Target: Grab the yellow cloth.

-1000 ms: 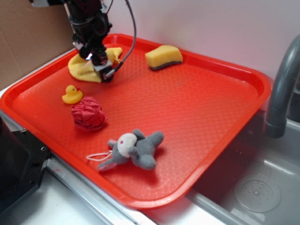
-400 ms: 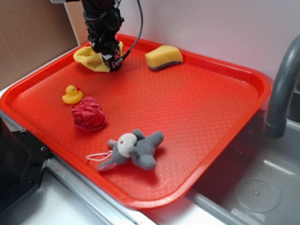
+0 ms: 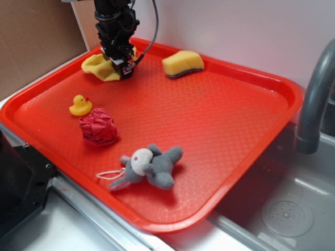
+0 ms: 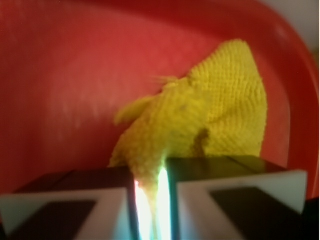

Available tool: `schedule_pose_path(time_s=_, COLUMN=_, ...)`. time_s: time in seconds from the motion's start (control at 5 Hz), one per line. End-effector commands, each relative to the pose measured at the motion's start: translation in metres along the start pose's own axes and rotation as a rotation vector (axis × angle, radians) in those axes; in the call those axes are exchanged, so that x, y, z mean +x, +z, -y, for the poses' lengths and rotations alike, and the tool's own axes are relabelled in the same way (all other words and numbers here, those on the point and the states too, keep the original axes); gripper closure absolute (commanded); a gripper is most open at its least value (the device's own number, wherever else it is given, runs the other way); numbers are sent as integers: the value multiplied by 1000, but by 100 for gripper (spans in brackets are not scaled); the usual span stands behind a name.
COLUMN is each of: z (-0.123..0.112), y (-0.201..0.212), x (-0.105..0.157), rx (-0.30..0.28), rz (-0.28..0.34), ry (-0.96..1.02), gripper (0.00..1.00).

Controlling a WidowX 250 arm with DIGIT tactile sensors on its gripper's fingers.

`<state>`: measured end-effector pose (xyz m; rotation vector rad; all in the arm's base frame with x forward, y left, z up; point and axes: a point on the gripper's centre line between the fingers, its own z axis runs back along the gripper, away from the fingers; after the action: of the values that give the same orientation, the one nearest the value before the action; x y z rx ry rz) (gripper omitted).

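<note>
At the far left corner of the red plastic tray (image 3: 246, 172), the black gripper (image 3: 121, 67) pinches the mustard-yellow terry cloth (image 3: 100, 68) between its nearly closed fingers (image 4: 235, 200). One fold is drawn into the narrow gap.

A red tray (image 3: 251, 120) carries everything here. On it: the yellow cloth (image 3: 99, 68) bunched in the far corner, a sponge (image 3: 182, 63) near the back rim, a rubber duck (image 3: 80, 105) just beside a crumpled red cloth (image 3: 98, 126), and a grey plush toy (image 3: 152, 166) towards the front.
</note>
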<state>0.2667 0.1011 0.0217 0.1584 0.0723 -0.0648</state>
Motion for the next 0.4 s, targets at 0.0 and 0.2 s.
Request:
schedule_pose_path(time_s=0.0, z=32, y=101, x=-7, rx=-124, rz=-52, ry=60, gripper=100)
schedule_pose_path(time_s=0.2, z=49, y=136, x=-15, rx=-183, rz=-74, ry=58, gripper=100)
